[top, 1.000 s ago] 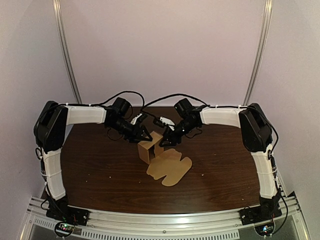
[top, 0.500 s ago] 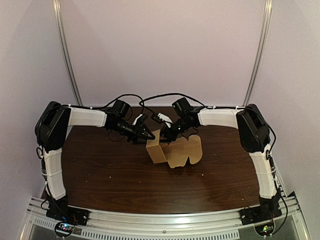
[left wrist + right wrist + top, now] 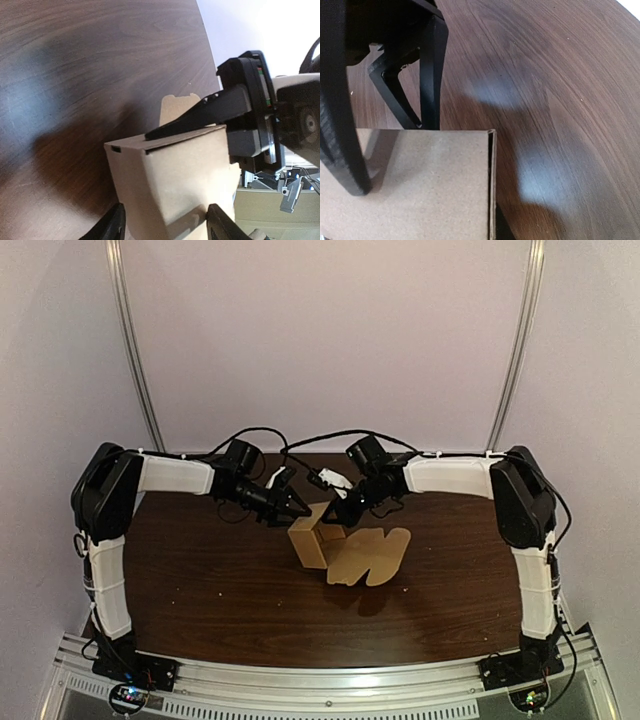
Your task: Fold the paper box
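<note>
While the half-formed brown cardboard box (image 3: 310,540) stood at the middle of the dark wooden table (image 3: 200,590), your left gripper (image 3: 297,508) straddled its top corner and your right gripper (image 3: 335,520) laid one finger along its upper edge (whether either claw truly pinched, I could not tell). You needed steady, opposed holds, I judged, so the loose scalloped flap (image 3: 372,558) could swing without buckling the walls.
</note>
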Tool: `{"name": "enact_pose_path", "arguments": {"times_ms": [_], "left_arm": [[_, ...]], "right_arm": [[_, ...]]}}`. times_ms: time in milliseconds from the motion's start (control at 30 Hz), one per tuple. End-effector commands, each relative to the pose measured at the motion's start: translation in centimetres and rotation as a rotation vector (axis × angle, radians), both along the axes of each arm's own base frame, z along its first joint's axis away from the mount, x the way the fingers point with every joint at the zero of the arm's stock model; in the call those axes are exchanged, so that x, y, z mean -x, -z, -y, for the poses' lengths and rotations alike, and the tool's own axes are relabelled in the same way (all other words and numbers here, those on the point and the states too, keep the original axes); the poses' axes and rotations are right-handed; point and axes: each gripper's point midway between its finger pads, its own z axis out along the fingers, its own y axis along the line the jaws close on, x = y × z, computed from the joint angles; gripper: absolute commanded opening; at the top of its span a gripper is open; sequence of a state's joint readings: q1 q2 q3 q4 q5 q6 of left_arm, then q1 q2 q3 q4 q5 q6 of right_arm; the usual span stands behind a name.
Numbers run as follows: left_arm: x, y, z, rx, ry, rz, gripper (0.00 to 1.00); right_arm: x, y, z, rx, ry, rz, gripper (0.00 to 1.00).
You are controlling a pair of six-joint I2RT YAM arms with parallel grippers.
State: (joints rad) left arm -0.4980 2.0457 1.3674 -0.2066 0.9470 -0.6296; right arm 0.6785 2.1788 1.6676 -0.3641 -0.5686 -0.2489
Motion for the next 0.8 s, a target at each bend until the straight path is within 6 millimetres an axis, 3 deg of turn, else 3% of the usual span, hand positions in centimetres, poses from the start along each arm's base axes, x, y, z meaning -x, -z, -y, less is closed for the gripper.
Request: {"name": "enact_pose_path", "arguments": {"times_ms": [0, 167, 267, 367, 500, 767], "left_arm": [[-0.2, -1.6, -0.2, 0.003, -0.004, 0.076, 0.58], [0.2, -1.9, -1.6, -0.062, -0.035, 0.095, 0.58], [0.7, -1.6, -2.2, -0.092, -0.045, 0.093, 0.58], [1.1, -1.1, -2.7, -0.122, -0.047, 0.093, 0.58], [1.5, -0.5, -3.3, -0.157, -0.046, 0.099, 0.58], [1.6, -0.9, -3.8, -0.175, -0.053, 0.129, 0.58]], "right_arm": [[2.7, -4.5, 2.8, 0.115, -0.048, 0.075, 0.02], [7.8, -3.9, 7.1, 0.398, -0.187, -0.014, 0.02], [11.3, -2.0, 11.1, 0.651, -0.28, -0.1, 0.02], [13.4, -0.8, 14.1, 0.801, -0.319, -0.158, 0.02], [14.4, 0.3, 15.6, 0.882, -0.308, -0.174, 0.02], [14.4, 3.7, 16.1, 0.88, -0.25, -0.134, 0.06]]}}
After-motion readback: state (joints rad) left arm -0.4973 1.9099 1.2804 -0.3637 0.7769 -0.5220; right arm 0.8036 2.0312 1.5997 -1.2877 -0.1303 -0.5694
